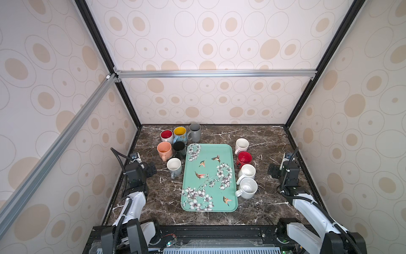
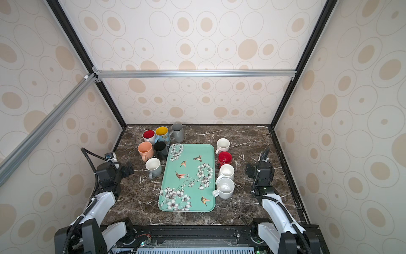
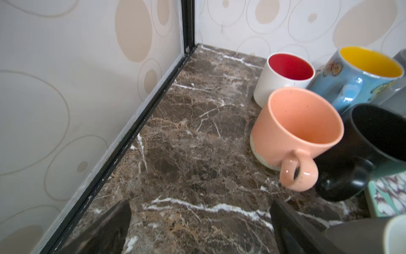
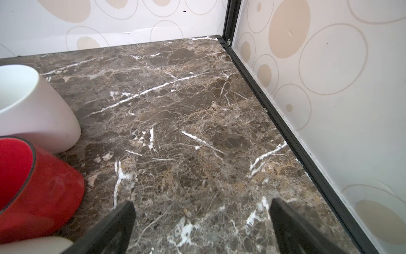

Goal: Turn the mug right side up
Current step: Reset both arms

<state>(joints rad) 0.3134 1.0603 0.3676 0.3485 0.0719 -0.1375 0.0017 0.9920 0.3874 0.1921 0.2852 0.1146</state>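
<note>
Mugs, ten, all mouth-up on bench (image 1: 270, 140): left of tray (image 1: 211, 154), red-lined mug (image 1: 166, 135), yellow-lined mug (image 1: 180, 133) and grey mug (image 1: 194, 131) at far, peach mug (image 1: 164, 149), black mug (image 1: 179, 148) and pale mug (image 1: 174, 166) nearer; right of tray, far to near, white mug (image 1: 242, 145), red mug (image 1: 244, 158), second white mug (image 1: 247, 171), nearest white mug (image 1: 248, 187). Left gripper (image 3: 200, 211): jaws apart, holding nothing, left of pale mug. Right gripper (image 4: 202, 209): jaws apart, holding nothing, right of the row, not touching.

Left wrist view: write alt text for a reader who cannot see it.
Four upright mugs cluster on a marble table: a peach mug, a black mug, a white mug red inside, a blue mug yellow inside. The left gripper is open and empty.
</note>
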